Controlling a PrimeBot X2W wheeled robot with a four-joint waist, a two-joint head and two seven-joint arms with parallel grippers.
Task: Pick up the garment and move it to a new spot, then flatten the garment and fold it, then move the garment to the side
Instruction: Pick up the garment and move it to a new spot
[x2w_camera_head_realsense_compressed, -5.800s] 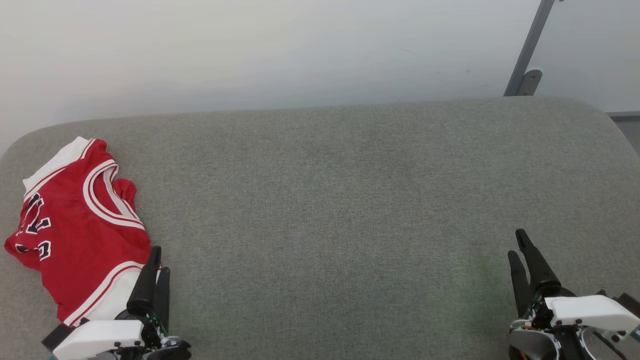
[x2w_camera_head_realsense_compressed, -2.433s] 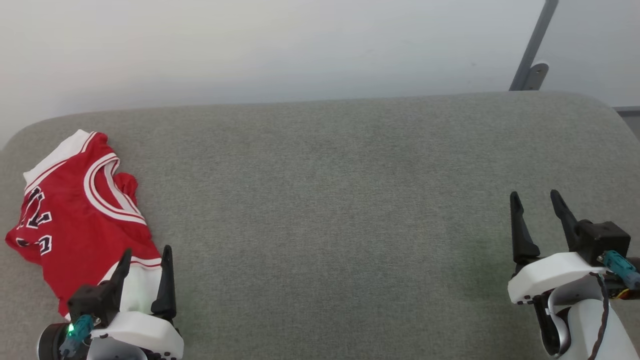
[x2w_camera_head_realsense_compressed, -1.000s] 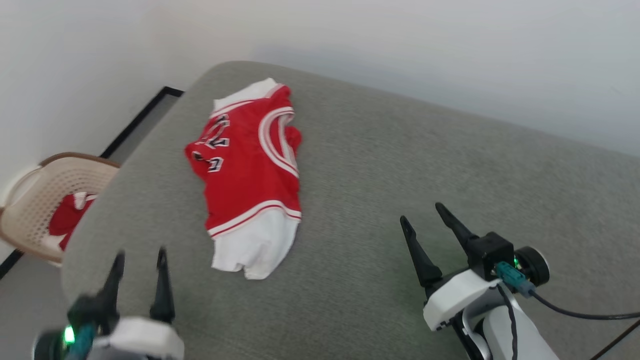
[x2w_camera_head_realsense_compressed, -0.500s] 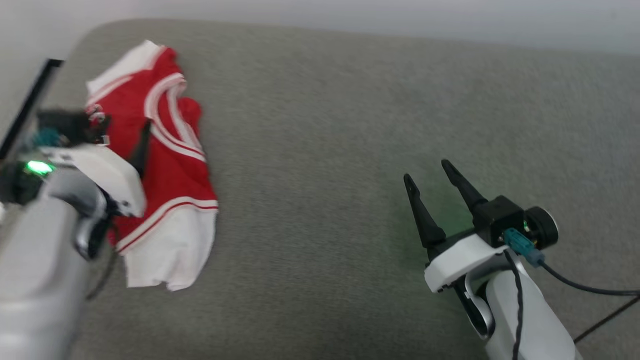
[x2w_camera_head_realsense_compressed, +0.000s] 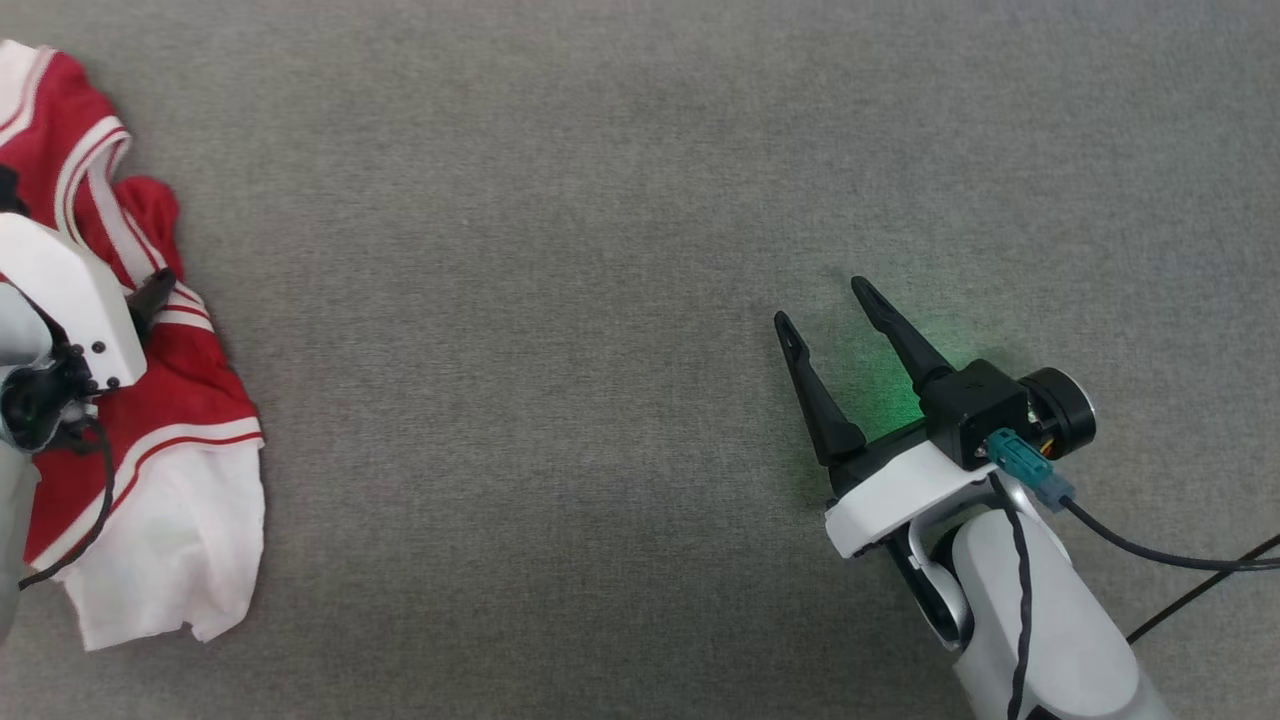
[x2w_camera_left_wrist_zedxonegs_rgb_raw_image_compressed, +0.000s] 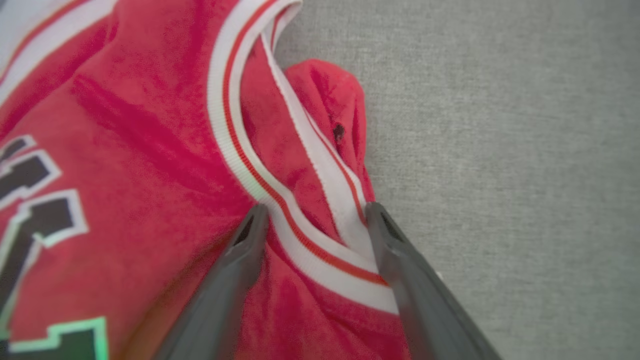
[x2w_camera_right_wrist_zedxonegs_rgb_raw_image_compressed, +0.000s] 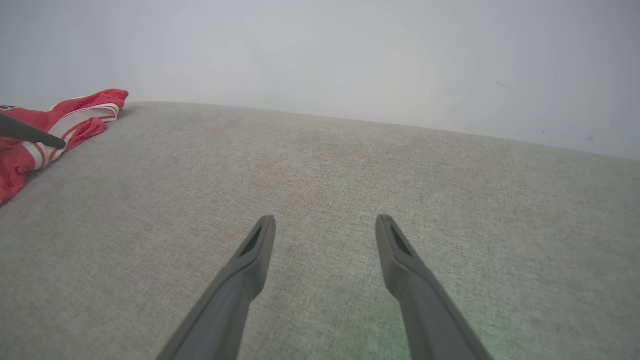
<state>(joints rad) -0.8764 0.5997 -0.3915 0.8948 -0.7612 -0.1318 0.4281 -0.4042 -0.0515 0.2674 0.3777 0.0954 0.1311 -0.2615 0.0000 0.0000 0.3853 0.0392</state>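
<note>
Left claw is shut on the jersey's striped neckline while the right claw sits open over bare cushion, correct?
Not shut. The left wrist view shows the left claw open, one finger on each side of the striped neckline of the jersey. The right claw does sit open over bare cushion.
</note>
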